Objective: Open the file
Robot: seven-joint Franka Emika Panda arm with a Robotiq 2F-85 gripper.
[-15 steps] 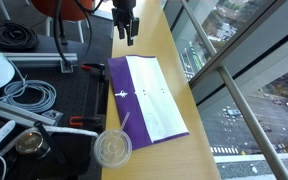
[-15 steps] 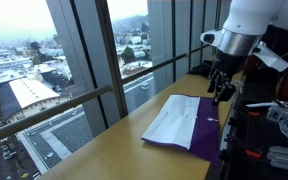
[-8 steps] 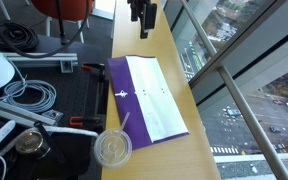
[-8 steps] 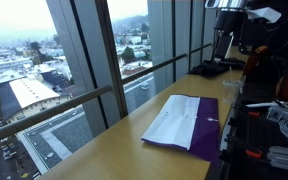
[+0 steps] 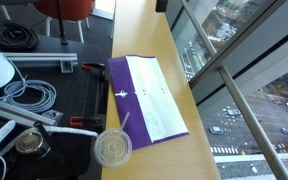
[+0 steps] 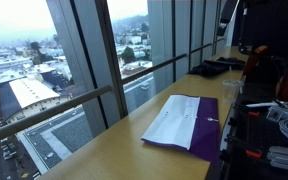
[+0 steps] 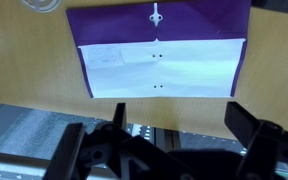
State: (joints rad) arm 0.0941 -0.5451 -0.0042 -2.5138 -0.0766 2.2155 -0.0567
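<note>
I have raised the tool (image 7: pixel 172 142) clear, jaws spread and empty. The file (image 5: pixel 144 95) lies open on the worktop (image 5: pixel 134 35) — task apparently done.

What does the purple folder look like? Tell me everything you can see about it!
The thin purple folder lies flat on the light wooden counter. White paper sheets cover most of it, leaving a purple strip with a small white fastener and tiny punched holes. A clear plastic cup stands at one corner, its straw crossing the purple edge. Nothing grips it.
</note>
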